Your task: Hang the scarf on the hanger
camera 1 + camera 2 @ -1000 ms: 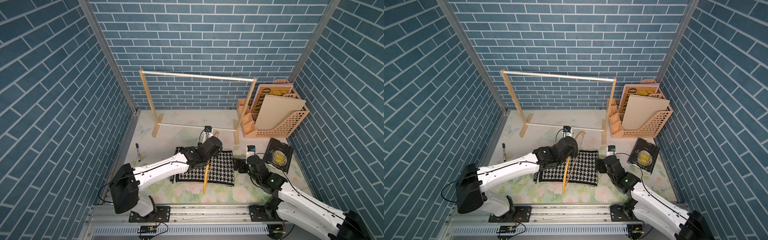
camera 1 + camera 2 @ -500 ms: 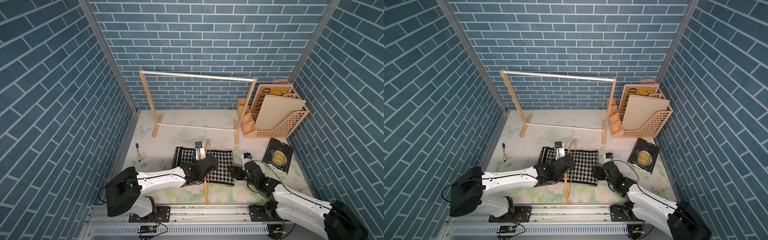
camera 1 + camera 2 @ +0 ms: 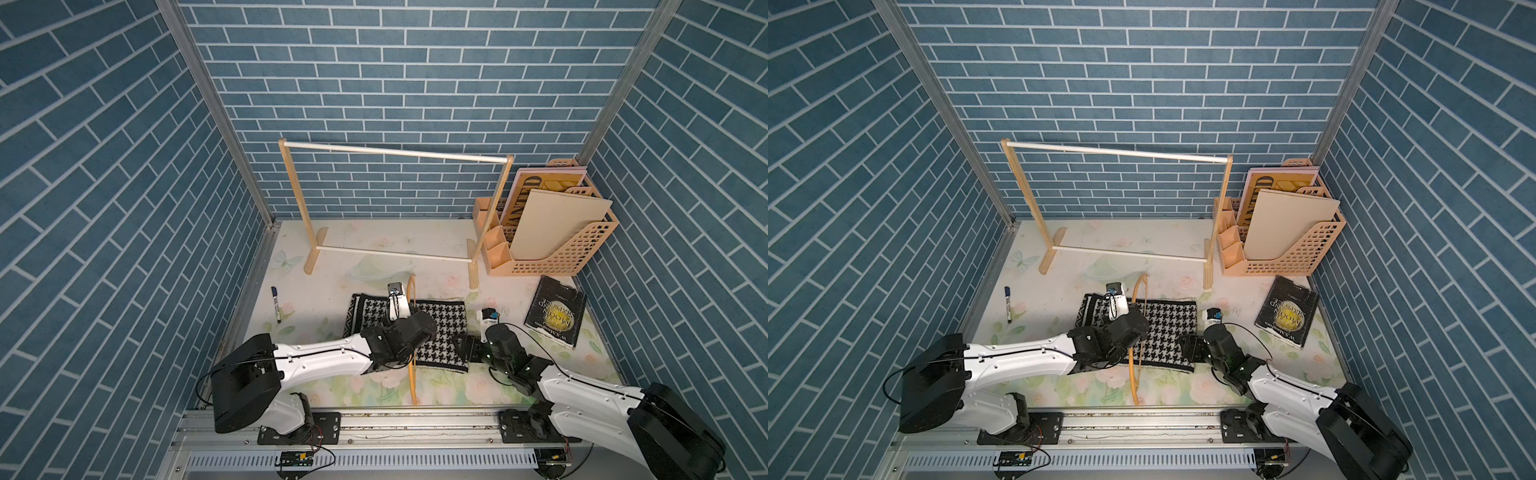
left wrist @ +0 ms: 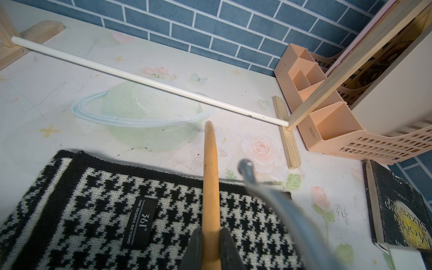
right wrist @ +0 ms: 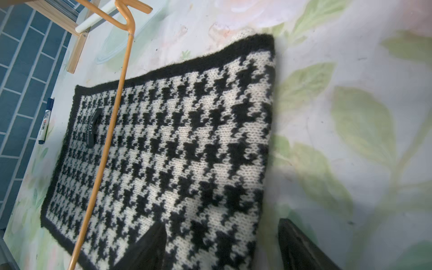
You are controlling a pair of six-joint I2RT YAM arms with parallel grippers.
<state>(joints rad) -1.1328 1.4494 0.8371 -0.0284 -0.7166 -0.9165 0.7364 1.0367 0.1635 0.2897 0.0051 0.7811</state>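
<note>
The houndstooth scarf (image 3: 444, 324) lay flat on the floral tabletop (image 3: 374, 249), midway across and toward its front edge. The left gripper (image 4: 211, 233) was clamped tight on the wooden hanger (image 3: 412, 382), holding it across the scarf. The right gripper (image 5: 221, 224) had its jaws wide apart astride the scarf's right edge, gripping nothing.

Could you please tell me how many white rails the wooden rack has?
2, both on the rack: the upper rail joins its post tops; the lower rail runs between its feet, just above the table. None seems hidden.
</note>
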